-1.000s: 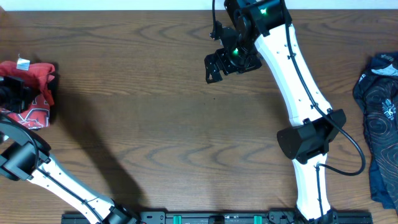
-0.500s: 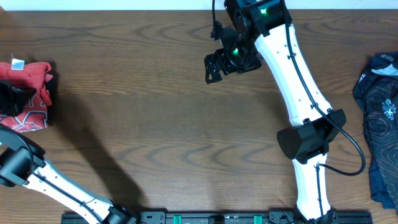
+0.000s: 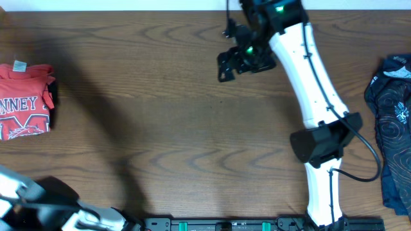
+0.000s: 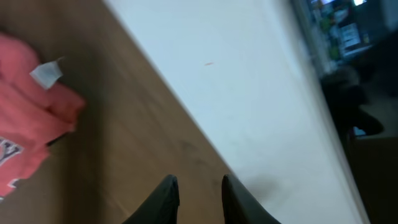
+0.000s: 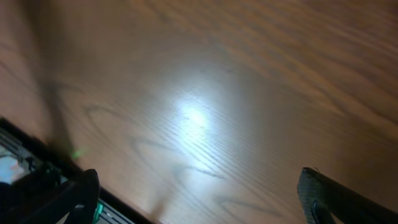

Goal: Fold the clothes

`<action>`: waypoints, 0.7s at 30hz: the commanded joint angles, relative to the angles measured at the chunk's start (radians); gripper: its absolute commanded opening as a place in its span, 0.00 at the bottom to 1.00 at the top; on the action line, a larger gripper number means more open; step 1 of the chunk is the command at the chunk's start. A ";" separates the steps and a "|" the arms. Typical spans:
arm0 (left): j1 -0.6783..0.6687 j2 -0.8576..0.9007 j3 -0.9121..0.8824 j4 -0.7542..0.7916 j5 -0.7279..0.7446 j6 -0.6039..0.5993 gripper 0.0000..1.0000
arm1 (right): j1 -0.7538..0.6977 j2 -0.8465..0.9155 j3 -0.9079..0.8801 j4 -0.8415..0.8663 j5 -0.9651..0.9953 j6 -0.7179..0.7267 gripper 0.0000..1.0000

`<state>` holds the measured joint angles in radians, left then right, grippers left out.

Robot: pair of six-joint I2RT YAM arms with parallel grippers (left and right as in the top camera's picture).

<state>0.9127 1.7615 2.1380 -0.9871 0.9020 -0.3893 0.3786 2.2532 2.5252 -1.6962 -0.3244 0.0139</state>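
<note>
Nearest, at the left front: left gripper (image 4: 198, 198) parted only narrowly, nothing between its fingers, pointing across the brown wood-grain surface (image 3: 160, 128) towards a white wall. Farther along the left edge: folded coral-red T-shirt (image 3: 24, 102), white-and-navy lettering up, with a dark shadow at its right side; well apart, at the right edge, crumpled navy swirl-patterned garment (image 3: 392, 122). Farthest, near the back edge: right gripper (image 3: 223, 69) spread wide, empty, over bare wood.
</note>
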 commanded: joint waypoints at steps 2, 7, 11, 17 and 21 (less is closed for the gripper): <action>0.002 -0.129 0.008 -0.011 0.066 -0.028 0.29 | -0.099 -0.121 -0.001 -0.002 0.010 -0.016 0.99; 0.002 -0.271 0.008 -0.071 0.121 -0.027 0.33 | -0.177 -0.232 -0.001 -0.002 0.011 -0.034 0.99; 0.002 -0.365 0.008 -0.124 0.200 -0.023 0.34 | -0.214 -0.336 -0.001 -0.002 0.045 -0.069 0.99; 0.002 -0.488 0.008 -0.134 0.350 -0.014 0.39 | -0.219 -0.467 -0.001 -0.002 0.088 -0.068 0.99; 0.002 -0.567 0.007 -0.134 0.476 0.003 0.42 | -0.219 -0.535 -0.001 0.000 0.089 -0.068 0.99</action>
<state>0.9127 1.2377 2.1380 -1.1202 1.2335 -0.4133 0.1627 1.7527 2.5233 -1.6955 -0.2520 -0.0360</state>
